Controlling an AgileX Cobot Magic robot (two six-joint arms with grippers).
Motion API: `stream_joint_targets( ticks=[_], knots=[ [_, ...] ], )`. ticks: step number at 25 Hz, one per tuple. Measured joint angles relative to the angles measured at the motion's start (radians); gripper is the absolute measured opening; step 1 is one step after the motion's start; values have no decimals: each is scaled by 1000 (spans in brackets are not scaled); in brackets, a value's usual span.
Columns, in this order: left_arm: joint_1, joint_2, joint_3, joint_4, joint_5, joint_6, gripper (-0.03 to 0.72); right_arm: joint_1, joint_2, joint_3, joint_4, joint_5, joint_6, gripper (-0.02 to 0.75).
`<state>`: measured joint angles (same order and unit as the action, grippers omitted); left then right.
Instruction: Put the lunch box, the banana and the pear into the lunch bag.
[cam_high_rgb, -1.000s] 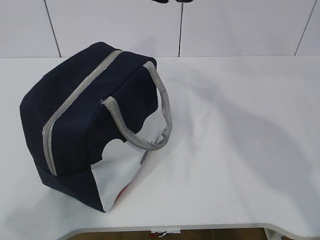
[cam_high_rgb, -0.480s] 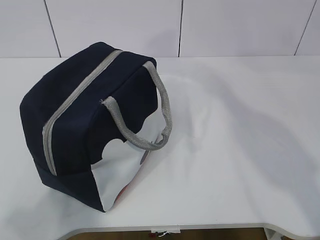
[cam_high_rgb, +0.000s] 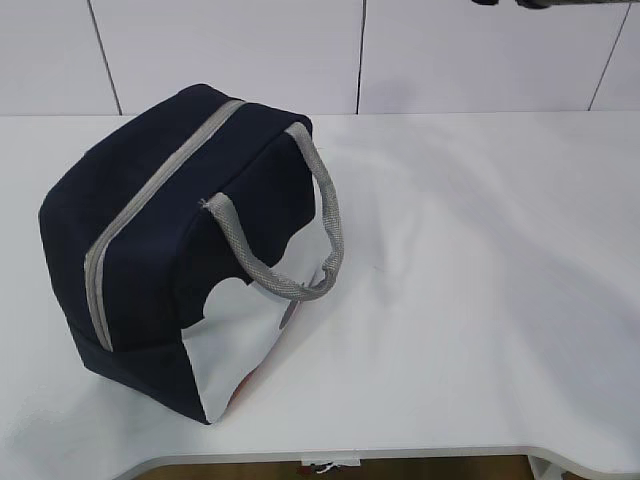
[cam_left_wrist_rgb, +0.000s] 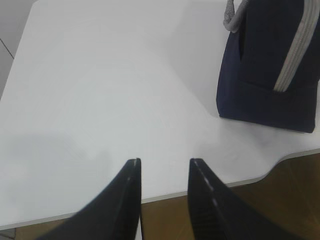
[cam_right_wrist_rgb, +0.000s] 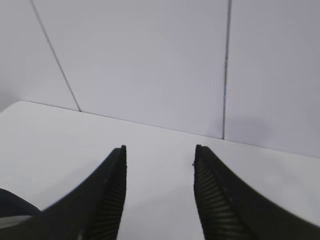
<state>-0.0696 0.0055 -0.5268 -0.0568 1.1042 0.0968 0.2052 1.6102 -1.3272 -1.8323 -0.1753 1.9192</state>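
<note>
The navy-blue lunch bag (cam_high_rgb: 150, 250) stands on the left of the white table, its grey zipper strip (cam_high_rgb: 152, 188) shut along the top and a grey handle (cam_high_rgb: 325, 235) hanging over its white side panel (cam_high_rgb: 245, 335). The lunch box, the banana and the pear are out of view. My left gripper (cam_left_wrist_rgb: 165, 161) is open and empty above the table's front edge, with the bag (cam_left_wrist_rgb: 270, 75) to its upper right. My right gripper (cam_right_wrist_rgb: 160, 147) is open and empty, high above the table and facing the wall; a corner of the bag (cam_right_wrist_rgb: 10, 207) shows at its lower left.
The white table (cam_high_rgb: 480, 300) has a front edge that curves in at the bottom. A white panelled wall (cam_high_rgb: 230, 50) stands behind it. A dark piece of an arm (cam_high_rgb: 545, 3) shows at the top right edge of the exterior view.
The dark arm piece at the top edge of the exterior view went from the middle, out of view, then to the top right. The bag has not moved.
</note>
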Motion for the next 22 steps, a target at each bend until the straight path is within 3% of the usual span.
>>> stream_joint_targets(
  ticks=[22],
  knots=[
    [0, 0, 0, 0, 0, 0, 243, -2, -722, 627, 0, 86, -3, 366]
  ],
)
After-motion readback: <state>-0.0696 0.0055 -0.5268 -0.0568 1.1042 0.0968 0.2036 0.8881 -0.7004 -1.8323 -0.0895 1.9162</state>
